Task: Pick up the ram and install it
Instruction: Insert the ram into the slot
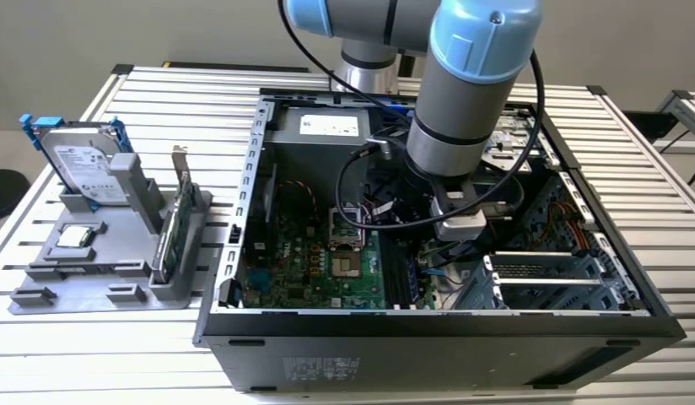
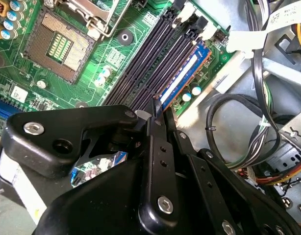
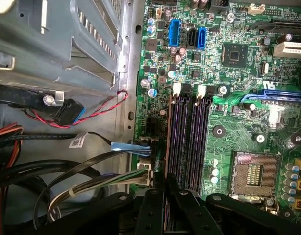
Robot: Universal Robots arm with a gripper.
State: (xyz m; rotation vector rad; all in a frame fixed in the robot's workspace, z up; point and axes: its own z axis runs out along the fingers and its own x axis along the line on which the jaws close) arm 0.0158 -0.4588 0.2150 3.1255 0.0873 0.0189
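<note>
From here my arm [image 1: 460, 110] is a fat grey tube with pale blue caps [image 1: 488, 34] at the joints and a thin dark band [image 1: 438, 135] around its lower part. A black cable [image 1: 345, 181] loops off it. Below sits a light grey block [image 1: 460, 221], maybe a camera mount. In the second wrist view my claw [image 2: 159, 106] is matt black, with rounded link plates [image 2: 57, 132], silver hex screws [image 2: 34, 128] and slim fingers [image 2: 158, 156] dotted with small holes.

The arm [image 1: 471, 93] reaches down into the open computer case [image 1: 438, 337] on the desk [image 1: 100, 359], its gripper [image 1: 455, 229] just beside the green motherboard [image 1: 314, 270]. On the exterior view's left, a gray holder [image 1: 111, 283] carries a hard drive [image 1: 83, 164].
</note>
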